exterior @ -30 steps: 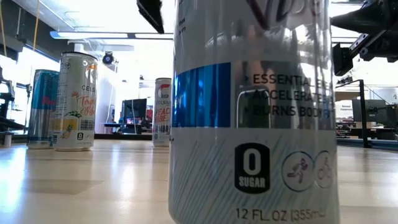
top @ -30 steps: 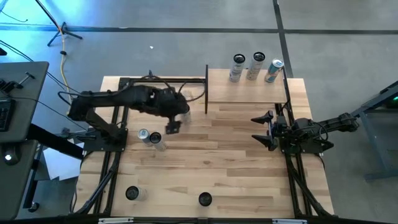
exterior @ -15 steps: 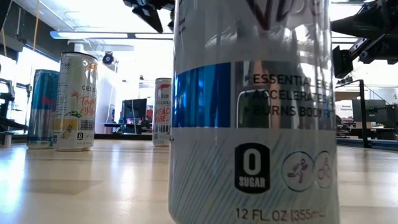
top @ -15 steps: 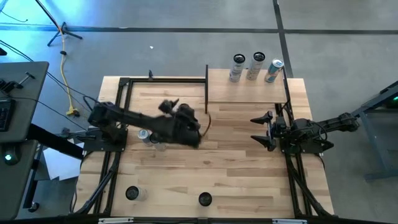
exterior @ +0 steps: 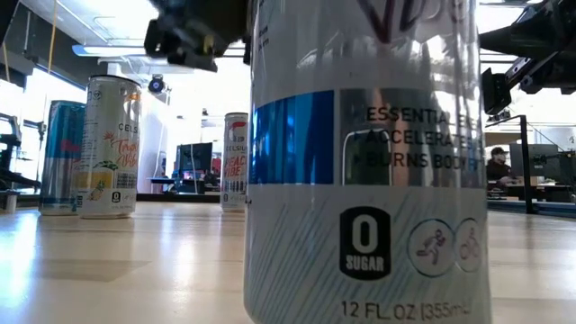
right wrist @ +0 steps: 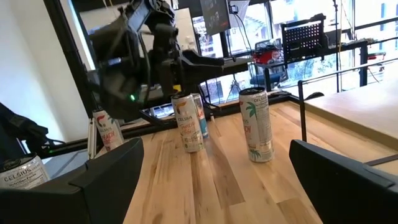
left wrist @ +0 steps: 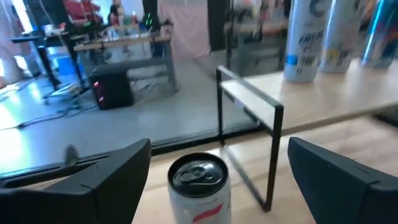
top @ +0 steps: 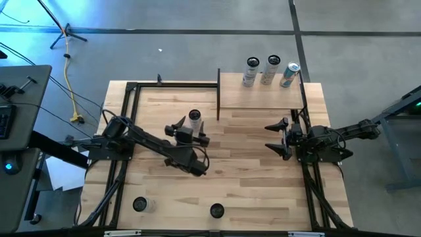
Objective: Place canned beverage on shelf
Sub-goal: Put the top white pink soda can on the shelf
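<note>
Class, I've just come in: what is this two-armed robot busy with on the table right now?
The left gripper hangs open just short of an upright can standing on the table near the shelf, not yet gripping it. Three cans already stand on the shelf. The right gripper waits open at the table's right side, holding nothing.

The left arm has turned its gripper nearly on the spot. Its left gripper [top: 191, 129] now sits wide open just short of a can [top: 194, 117] just beside the shelf [top: 260, 92].
</note>
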{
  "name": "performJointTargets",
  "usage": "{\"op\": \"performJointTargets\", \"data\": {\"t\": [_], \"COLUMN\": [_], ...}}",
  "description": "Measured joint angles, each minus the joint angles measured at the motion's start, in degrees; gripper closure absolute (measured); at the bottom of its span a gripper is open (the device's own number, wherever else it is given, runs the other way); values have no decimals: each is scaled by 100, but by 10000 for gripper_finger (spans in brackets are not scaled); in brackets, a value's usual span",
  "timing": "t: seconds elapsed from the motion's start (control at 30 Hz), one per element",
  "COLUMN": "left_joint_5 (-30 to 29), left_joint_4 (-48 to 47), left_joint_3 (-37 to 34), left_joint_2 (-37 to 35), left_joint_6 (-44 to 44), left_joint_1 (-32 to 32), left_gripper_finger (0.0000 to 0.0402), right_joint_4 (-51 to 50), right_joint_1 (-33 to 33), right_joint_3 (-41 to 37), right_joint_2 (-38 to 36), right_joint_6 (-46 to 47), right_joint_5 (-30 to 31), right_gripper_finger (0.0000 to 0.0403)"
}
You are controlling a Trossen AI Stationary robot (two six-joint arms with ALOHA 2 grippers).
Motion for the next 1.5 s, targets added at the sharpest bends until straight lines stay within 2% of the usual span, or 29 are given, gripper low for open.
{"op": "performJointTargets", "data": {"t": [0.1, 0.27, 0.37, 0.6, 0.83, 1.17, 1.5], "left_joint_5": [-494, -550, -548, -550, -537, -546, -542], "left_joint_4": [541, 1242, 1629, 2455, 2916, 3095, 3858], "left_joint_3": [-587, -1177, -1321, -1346, -1349, -1346, -1346], "left_joint_2": [-13, -10, -8, -8, 123, 278, 278], "left_joint_6": [-439, -638, -344, 710, 869, 897, 1877], "left_joint_1": [-23, -39, -81, -95, 285, 522, 916], "left_gripper_finger": [51, 51, 51, 51, 50, 50, 50], "right_joint_4": [2, 2, 2, 4, 4, -85, -120], "right_joint_1": [-2, 0, -2, -2, 0, -2, 0], "right_joint_3": [0, 0, 0, 0, 0, 0, 0], "right_joint_2": [0, 0, 0, 0, 0, -4, -2], "right_joint_6": [0, 0, 0, 0, 0, 0, 0], "right_joint_5": [-2, -26, -24, -20, -19, 13, 7], "right_gripper_finger": [14, 14, 14, 14, 14, 14, 14]}}
